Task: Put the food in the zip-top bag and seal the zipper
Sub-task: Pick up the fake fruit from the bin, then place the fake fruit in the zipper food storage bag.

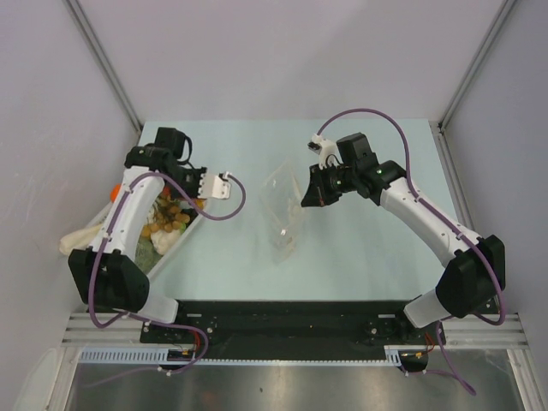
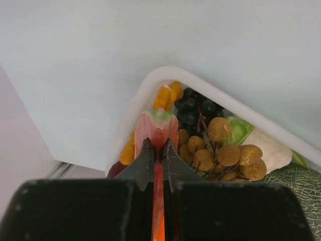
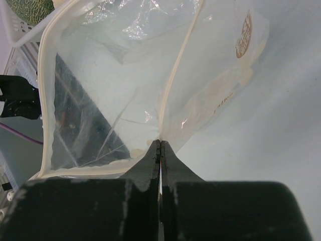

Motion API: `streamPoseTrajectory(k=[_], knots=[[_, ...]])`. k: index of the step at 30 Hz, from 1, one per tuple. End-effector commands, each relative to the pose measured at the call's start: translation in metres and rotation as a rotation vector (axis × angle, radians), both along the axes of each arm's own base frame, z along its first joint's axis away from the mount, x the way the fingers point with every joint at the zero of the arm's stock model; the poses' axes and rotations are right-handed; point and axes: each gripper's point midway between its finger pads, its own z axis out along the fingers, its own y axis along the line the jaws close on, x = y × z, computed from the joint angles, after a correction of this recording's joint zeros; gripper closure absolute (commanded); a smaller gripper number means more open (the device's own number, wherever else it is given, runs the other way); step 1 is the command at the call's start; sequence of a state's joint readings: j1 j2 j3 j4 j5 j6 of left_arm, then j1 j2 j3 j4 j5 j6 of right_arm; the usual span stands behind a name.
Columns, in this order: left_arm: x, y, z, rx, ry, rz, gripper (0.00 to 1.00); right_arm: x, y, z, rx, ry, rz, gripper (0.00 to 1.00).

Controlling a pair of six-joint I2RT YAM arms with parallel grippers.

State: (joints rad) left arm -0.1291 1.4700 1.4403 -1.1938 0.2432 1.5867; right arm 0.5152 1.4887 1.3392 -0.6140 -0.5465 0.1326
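The food piece (image 2: 158,128) now in hand is red-pink w/ a green top. It is pinched in the left end effector (image 2: 156,146), which is closed on it, just above a corner of the white tray (image 2: 145,85). The zip-top bag (image 1: 283,214) lies well apart from it, about mid bench (image 1: 368,248). The right end effector (image 3: 160,144) is closed on one lip of the zipper (image 3: 176,75), so the mouth gapes.

I judge the step is to carry this piece to the bag. I would lift it clear of the tray rim first, then cross over. Once above the gap betw. the two lips I would go low, and only then let go. The right side shd hold its lip up w/o pulling; the film looks soft and could fold shut.

Hard to see:
- In the top view the piece and the left fingers are hidden under the wrist.
- Its lower part is hidden betw. the fingers, so I cannot name the fruit or veg.
- The bag outline is faint from above, and the far lip runs out of the right wrist view, so I cannot tell how wide the mouth is.
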Motion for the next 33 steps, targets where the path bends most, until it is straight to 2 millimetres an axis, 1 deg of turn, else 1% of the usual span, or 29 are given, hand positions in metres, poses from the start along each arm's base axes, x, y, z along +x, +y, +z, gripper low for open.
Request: streamPoseTrajectory(k=[1,2,4,5,7,8,9,10,11,12,13,14,15,16,17,18,19,20,21,23,24,25,26,27,29,30,32,33], knots=[[0.025,-0.015,0.064,-0.2,-0.163,0.128,1.0,0.006,0.003,0.008,0.028,-0.026,-0.011,1.0],[0.026,-0.018,0.074,-0.251,-0.172,0.192,1.0,0.007,0.003,0.008,0.03,-0.025,-0.013,1.0],[0.034,-0.025,0.101,-0.338,-0.237,0.232,1.0,0.008,0.006,0.009,0.039,-0.021,-0.015,1.0],[0.032,-0.032,0.117,-0.438,-0.244,0.313,1.0,0.01,0.006,0.01,0.046,-0.025,-0.018,1.0],[0.04,-0.043,0.154,-0.592,-0.314,0.381,1.0,0.01,0.01,0.011,0.066,-0.01,-0.023,1.0],[0.033,-0.048,0.169,-0.69,-0.294,0.456,1.0,0.013,0.013,0.014,0.083,-0.017,-0.024,1.0],[0.029,-0.054,0.182,-0.756,-0.291,0.485,1.0,0.013,0.016,0.017,0.101,-0.011,-0.022,1.0],[0.034,-0.058,0.2,-0.84,-0.328,0.519,1.0,0.014,0.018,0.018,0.113,-0.01,-0.025,1.0],[0.032,-0.059,0.21,-0.954,-0.298,0.649,1.0,0.017,0.022,0.023,0.139,-0.008,-0.037,1.0],[0.023,-0.064,0.218,-1.019,-0.304,0.671,1.0,0.018,0.027,0.022,0.149,-0.001,-0.036,1.0],[0.021,-0.068,0.241,-1.108,-0.351,0.658,1.0,0.02,0.03,0.023,0.16,0.0,-0.039,1.0],[0.019,-0.069,0.249,-1.206,-0.336,0.74,1.0,0.023,0.034,0.026,0.179,0.003,-0.051,1.0],[0.006,-0.077,0.256,-1.279,-0.34,0.75,1.0,0.026,0.036,0.023,0.179,0.01,-0.063,1.0],[0.006,-0.079,0.277,-1.374,-0.392,0.746,1.0,0.026,0.04,0.022,0.181,0.016,-0.068,1.0],[0.002,-0.085,0.281,-1.458,-0.354,0.785,1.0,0.028,0.043,0.022,0.191,0.021,-0.082,1.0],[0.0,-0.094,0.277,-1.491,-0.356,0.829,1.0,0.029,0.045,0.02,0.19,0.031,-0.095,1.0],[-0.004,-0.101,0.282,-1.534,-0.352,0.836,1.0,0.03,0.048,0.016,0.191,0.046,-0.099,1.0],[-0.006,-0.109,0.281,-1.56,-0.324,0.858,1.0,0.031,0.05,0.015,0.196,0.057,-0.105,1.0],[-0.008,-0.118,0.278,-1.574,-0.324,0.908,1.0,0.031,0.051,0.014,0.203,0.079,-0.119,1.0],[-0.006,-0.134,0.271,-1.589,-0.287,0.958,1.0,0.03,0.054,0.013,0.207,0.097,-0.127,1.0],[-0.012,-0.149,0.268,-1.594,-0.25,0.951,1.0,0.03,0.055,0.013,0.211,0.102,-0.126,1.0],[-0.009,-0.153,0.263,-1.589,-0.254,0.986,1.0,0.029,0.056,0.013,0.216,0.113,-0.128,1.0],[-0.006,-0.163,0.255,-1.578,-0.242,1.002,1.0,0.028,0.058,0.015,0.223,0.114,-0.125,1.0],[-0.011,-0.18,0.247,-1.562,-0.216,0.987,1.0,0.027,0.059,0.018,0.23,0.113,-0.121,1.0],[-0.008,-0.188,0.231,-1.531,-0.222,1.032,0.99,0.026,0.058,0.021,0.24,0.116,-0.124,1.0],[-0.006,-0.197,0.21,-1.481,-0.202,1.058,1.0,0.026,0.058,0.023,0.245,0.117,-0.127,1.0],[-0.001,-0.2,0.188,-1.433,-0.187,1.12,1.0,0.024,0.058,0.028,0.255,0.116,-0.123,1.0],[0.002,-0.202,0.171,-1.371,-0.181,1.15,1.0,0.024,0.057,0.03,0.258,0.117,-0.124,1.0]])
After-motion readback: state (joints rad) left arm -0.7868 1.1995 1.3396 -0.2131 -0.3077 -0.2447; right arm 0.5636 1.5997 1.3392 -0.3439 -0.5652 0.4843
